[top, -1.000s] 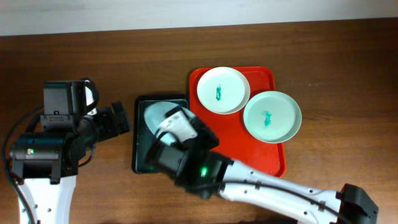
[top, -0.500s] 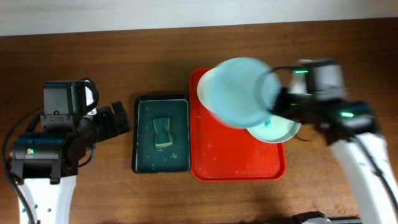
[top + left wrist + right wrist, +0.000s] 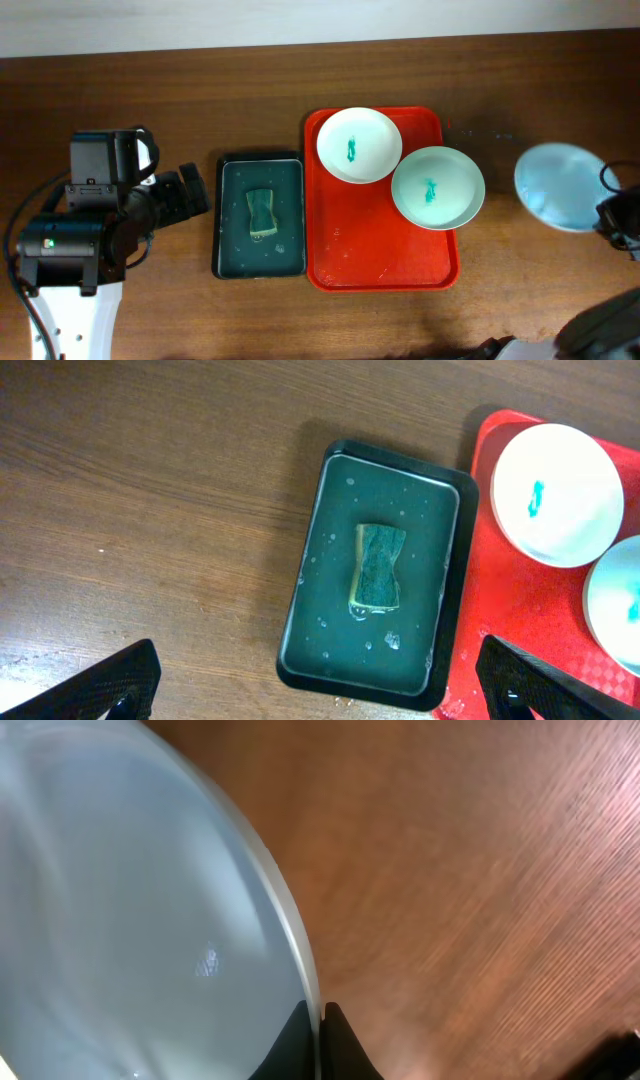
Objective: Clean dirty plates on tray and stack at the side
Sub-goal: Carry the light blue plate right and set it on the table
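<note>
We see a brown wooden table [image 3: 250, 90] with the red tray [image 3: 370, 245] near its middle. A smaller black tray [image 3: 232, 262] lies just beside the red tray's left edge. Two plates rest on the red tray, each with a teal smear at its centre. The white plate [image 3: 359, 145] sits in the far left corner. The pale mint plate [image 3: 437, 187] sits just beside it and overhangs the tray's right rim. A third plate [image 3: 560, 186], pale blue and unsmeared, is off the tray to its right. The right gripper [image 3: 320, 1038] pinches its rim between closed fingers. It is held above the wood. A green sponge [image 3: 378, 566] lies in the wet black tray. The left gripper [image 3: 188, 193] hovers left of that tray, fingers [image 3: 110, 685] spread wide around nothing.
</note>
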Robot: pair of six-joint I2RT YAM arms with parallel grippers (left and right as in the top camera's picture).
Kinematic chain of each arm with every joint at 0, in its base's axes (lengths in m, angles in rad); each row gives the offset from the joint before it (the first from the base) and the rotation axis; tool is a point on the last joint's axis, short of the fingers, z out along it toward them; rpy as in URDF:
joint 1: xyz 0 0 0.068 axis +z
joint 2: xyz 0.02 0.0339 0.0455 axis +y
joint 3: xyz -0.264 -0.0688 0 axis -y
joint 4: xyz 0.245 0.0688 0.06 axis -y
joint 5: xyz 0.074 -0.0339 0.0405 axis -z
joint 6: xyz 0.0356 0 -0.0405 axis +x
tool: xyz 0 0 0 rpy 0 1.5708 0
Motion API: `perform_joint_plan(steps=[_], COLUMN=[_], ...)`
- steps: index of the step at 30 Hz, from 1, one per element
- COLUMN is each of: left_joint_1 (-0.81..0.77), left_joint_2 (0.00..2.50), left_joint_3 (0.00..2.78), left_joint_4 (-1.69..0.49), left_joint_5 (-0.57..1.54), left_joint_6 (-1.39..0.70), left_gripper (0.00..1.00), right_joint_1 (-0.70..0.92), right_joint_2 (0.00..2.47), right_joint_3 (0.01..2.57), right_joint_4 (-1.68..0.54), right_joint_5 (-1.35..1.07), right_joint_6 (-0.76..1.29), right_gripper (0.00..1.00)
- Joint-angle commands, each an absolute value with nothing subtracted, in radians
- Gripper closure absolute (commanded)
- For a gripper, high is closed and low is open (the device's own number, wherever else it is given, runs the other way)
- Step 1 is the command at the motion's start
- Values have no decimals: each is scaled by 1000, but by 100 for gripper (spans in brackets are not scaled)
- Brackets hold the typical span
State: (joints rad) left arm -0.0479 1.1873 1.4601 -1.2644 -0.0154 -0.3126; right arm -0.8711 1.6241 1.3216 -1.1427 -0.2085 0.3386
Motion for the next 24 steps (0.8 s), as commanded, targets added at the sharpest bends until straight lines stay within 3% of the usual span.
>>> perform_joint_plan(steps=[1, 8, 9, 11, 12, 20, 24], left_joint_1=[-43, -43, -43, -43, -43, -43, -43], left_joint_2=[1182, 1182, 1182, 1182, 1182, 1182, 1182], left_joint_3=[1472, 1472, 1472, 1472, 1472, 1472, 1472], left_joint_4=[-1263, -1262, -1263, -1263, -1263, -1262, -1263], left_joint_5=[-22, -22, -22, -22, -22, -22, -22], left_joint_6=[-297, -297, -297, -297, -297, -297, -297], left_gripper=[1, 1, 1, 0, 0, 0, 0], right_joint_1=[-864, -775, -756, -738, -730, -560, -386], right_joint_2=[1759, 1842, 1842, 1831, 1811, 1543, 1475], right_joint_3=[1326, 1306, 1306, 1306, 1306, 1306, 1306], right_joint_4=[-1133, -1101, -1105, -1115, -1115, -1164, -1169], right_joint_5=[-223, -103, -45, -3, -7, -384, -291], right_joint_6=[310, 297, 326, 361, 360, 107, 60], right_gripper=[96, 94, 71, 56, 53, 53, 53])
